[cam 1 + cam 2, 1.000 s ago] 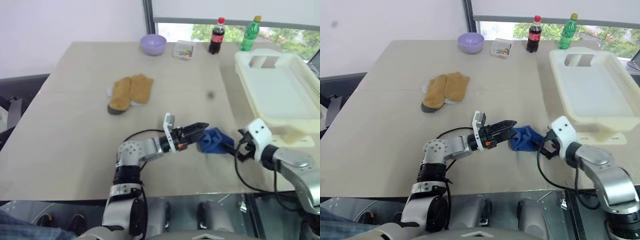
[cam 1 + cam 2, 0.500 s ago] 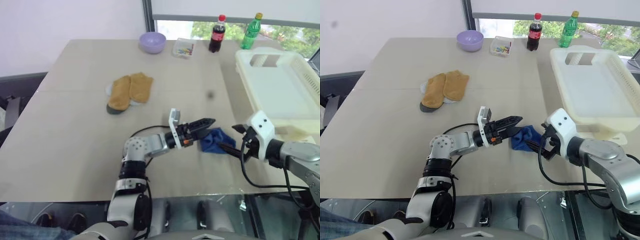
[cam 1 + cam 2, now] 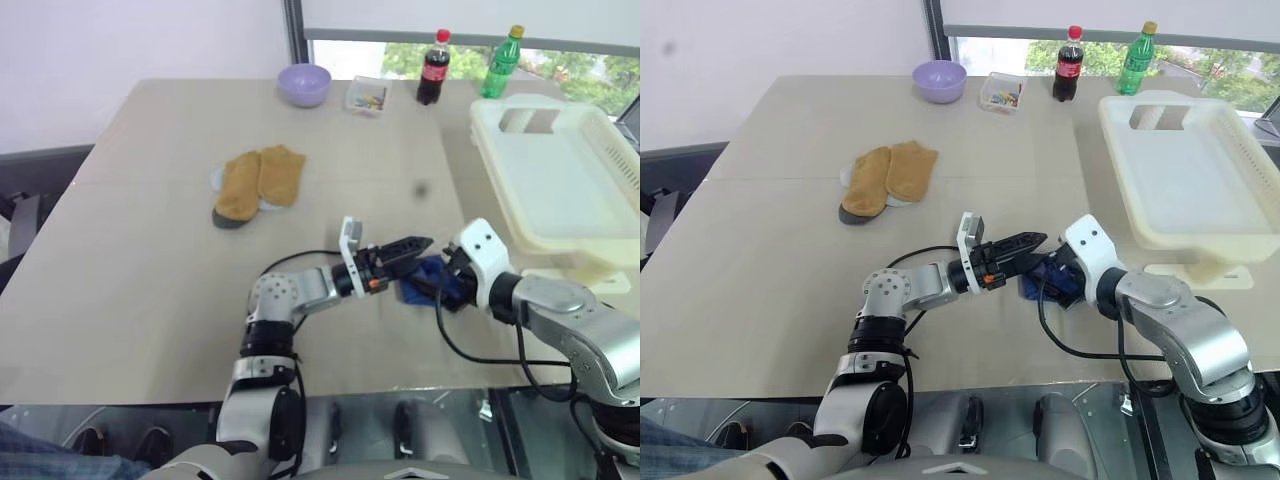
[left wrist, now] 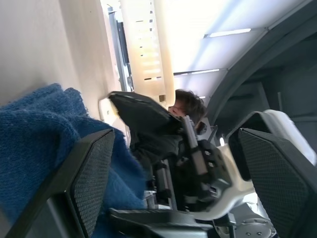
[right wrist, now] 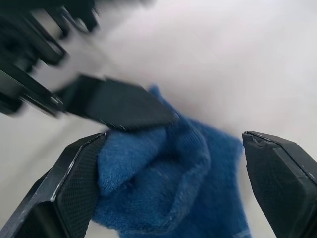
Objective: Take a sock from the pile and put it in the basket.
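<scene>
A fuzzy blue sock (image 3: 424, 283) lies crumpled on the table near its front edge, apart from the pile (image 3: 256, 183) of mustard-tan socks with a dark sole further back on the left. My left gripper (image 3: 420, 246) points rightward just above the blue sock, open; in the left wrist view the sock (image 4: 44, 134) lies beside one finger (image 4: 94, 173). My right gripper (image 3: 1054, 284) comes in from the right, open, with its fingers on either side of the sock (image 5: 173, 173). The cream-white slatted basket (image 3: 497, 150) stands at the right of the table.
A lilac bowl (image 3: 305, 84), a small clear box (image 3: 366, 97), a cola bottle (image 3: 432, 68) and a green bottle (image 3: 502, 62) line the far edge. My two grippers stand very close together over the sock. The basket overhangs the table's right side.
My right gripper has moved left toward the blue sock and now straddles it, close to the left gripper. The left gripper has stayed put, and both remain open.
</scene>
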`<state>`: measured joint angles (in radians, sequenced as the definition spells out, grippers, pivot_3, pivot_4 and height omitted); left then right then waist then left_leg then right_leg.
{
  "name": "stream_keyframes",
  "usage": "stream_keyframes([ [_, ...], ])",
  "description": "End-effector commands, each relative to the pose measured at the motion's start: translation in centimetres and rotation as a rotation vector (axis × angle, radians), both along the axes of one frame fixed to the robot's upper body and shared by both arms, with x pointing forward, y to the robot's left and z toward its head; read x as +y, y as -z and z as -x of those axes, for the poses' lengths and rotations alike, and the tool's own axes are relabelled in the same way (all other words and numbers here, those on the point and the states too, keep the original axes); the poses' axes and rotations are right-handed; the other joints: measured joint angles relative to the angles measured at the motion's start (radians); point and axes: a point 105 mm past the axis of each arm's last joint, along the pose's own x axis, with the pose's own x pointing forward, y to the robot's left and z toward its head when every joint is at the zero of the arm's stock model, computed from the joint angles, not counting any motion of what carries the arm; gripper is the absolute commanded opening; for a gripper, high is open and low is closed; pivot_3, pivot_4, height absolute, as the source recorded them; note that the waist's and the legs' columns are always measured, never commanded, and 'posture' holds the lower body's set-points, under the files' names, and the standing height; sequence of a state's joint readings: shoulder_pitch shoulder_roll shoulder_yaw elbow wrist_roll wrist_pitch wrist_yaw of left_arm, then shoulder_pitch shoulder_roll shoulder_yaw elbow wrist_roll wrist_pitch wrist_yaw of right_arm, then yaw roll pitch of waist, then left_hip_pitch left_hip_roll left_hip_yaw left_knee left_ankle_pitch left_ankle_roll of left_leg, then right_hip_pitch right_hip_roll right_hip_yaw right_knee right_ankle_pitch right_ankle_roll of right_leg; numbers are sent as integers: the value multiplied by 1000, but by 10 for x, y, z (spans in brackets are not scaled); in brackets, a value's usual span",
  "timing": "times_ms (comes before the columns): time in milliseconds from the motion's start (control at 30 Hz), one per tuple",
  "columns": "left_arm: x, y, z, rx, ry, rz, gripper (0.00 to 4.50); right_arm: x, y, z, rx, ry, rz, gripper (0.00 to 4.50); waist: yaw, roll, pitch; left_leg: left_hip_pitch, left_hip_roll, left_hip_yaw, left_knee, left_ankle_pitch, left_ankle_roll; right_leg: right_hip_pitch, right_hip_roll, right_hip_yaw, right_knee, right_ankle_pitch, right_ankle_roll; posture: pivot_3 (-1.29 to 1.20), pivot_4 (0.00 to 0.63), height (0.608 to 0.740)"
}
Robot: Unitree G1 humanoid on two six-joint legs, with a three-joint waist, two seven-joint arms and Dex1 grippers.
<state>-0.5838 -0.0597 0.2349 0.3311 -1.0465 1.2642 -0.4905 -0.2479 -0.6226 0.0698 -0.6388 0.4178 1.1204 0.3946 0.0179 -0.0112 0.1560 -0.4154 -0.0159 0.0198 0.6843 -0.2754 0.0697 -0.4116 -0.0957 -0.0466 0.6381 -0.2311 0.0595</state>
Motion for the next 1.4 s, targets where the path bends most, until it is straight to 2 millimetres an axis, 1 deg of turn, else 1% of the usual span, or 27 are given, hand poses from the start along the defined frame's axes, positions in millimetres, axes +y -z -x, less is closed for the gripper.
stream_keyframes([
  [33,9,-20,1,-110,-23,59,4288,-18,-2,-3,-13,59,36,4500,-3,0,0,0,0,0,0,0,0,0,0,0,0,0,0,0,150,740],
  [133,25,-41,6,-215,-35,146,4288,-27,-2,-7,5,121,10,4500,-5,0,0,0,1,1,0,0,0,0,1,1,0,0,0,0,150,740],
  [200,33,-46,12,-250,-28,170,4288,-30,-4,-10,12,168,-34,4500,-5,0,0,1,2,1,0,0,0,0,2,1,1,0,0,0,150,740],
  [233,35,-41,15,-262,-13,135,4288,-31,-5,-12,16,189,-56,4500,-4,0,0,1,2,1,0,0,-1,0,2,1,2,0,0,0,150,740],
  [333,32,-13,25,-294,37,-35,4288,-34,-6,-14,35,235,-112,4500,-5,1,0,2,2,1,0,1,-1,0,2,1,3,0,0,0,150,740],
  [400,28,0,29,-303,64,-96,4288,-35,-6,-15,46,258,-135,4500,-1,1,0,2,2,1,0,1,-1,0,2,2,3,0,0,0,150,740],
  [500,17,21,28,-332,87,-206,4288,-37,-8,-17,68,298,-189,4500,2,1,0,1,0,1,0,1,-1,0,1,1,2,0,0,0,150,740],
  [533,13,24,26,-347,87,-224,4288,-37,-9,-17,76,306,-210,4500,1,1,0,1,0,1,0,1,-1,0,1,2,2,0,0,0,150,740],
  [567,10,26,25,-360,86,-235,4288,-37,-9,-18,83,313,-226,4500,2,2,0,1,0,1,0,1,-1,0,1,2,2,0,0,0,150,740],
  [667,1,23,18,-390,61,-215,4288,-43,-8,-17,96,346,-219,4500,3,2,0,1,0,1,0,1,-1,0,0,2,3,0,0,0,150,740],
  [800,-1,21,17,-395,64,-199,4288,-50,1,-12,158,389,-225,4500,-3,2,0,1,1,1,0,-1,3,-1,1,2,3,0,0,0,150,740],
  [900,3,25,19,-393,62,-207,4288,-45,11,-4,246,374,-277,4500,-4,2,0,1,1,1,0,-2,3,-1,1,2,3,0,0,0,150,740],
  [1033,7,29,20,-389,58,-219,4288,-34,21,3,348,359,-418,4500,-5,3,-1,2,2,1,0,-2,3,0,2,2,4,0,0,0,150,740],
  [1100,8,29,20,-391,56,-220,4342,-29,26,4,393,360,-507,3976,-6,3,-2,3,2,1,0,-2,4,0,2,2,4,0,0,0,150,740],
  [1133,9,29,20,-392,53,-221,4342,-26,27,4,411,358,-554,3811,-7,3,-2,3,2,1,0,-2,4,0,2,2,4,0,0,0,150,740],
  [1233,11,29,21,-392,46,-225,4342,-21,33,3,451,369,-659,2642,-12,4,-3,4,3,1,0,-2,4,0,4,3,4,0,0,0,150,740],
  [1267,12,29,21,-392,43,-227,4342,-21,35,3,463,376,-676,2191,-16,4,-3,4,4,1,0,-2,4,0,5,3,4,0,0,0,150,740],
  [1300,14,30,21,-392,39,-229,4342,-20,37,3,472,380,-684,1923,-19,5,-3,4,4,1,0,-2,4,0,5,3,5,0,0,0,150,740],
  [1400,17,30,20,-390,28,-232,4342,-14,39,3,494,371,-754,697,-29,5,-3,5,4,2,0,-2,4,0,5,4,5,0,0,0,150,740],
])
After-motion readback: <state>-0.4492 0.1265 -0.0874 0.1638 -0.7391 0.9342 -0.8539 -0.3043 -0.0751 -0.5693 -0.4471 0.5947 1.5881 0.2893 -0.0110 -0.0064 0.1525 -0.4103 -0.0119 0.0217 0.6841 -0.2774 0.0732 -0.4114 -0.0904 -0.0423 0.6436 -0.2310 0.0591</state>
